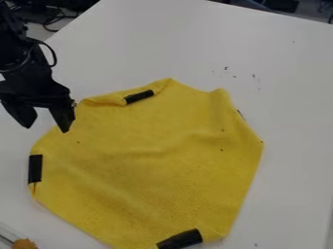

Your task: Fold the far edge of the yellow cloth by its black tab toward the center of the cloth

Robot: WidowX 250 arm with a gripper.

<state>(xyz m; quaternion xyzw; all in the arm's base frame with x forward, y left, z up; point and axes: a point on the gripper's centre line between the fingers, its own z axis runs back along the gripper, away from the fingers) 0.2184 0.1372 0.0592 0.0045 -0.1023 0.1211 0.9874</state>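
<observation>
End effector [46,129] wide-open, empty, by yellow cloth's [149,170] upper-left edge between 2 black strips [35,168], tabletop [286,73] beyond

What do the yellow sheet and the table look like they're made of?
The yellow sheet looks like soft, matte cloth, perhaps fleece or microfibre: it creases gently and looks faintly fuzzy. The table has a smooth, pale top, possibly laminate or painted board.
</observation>
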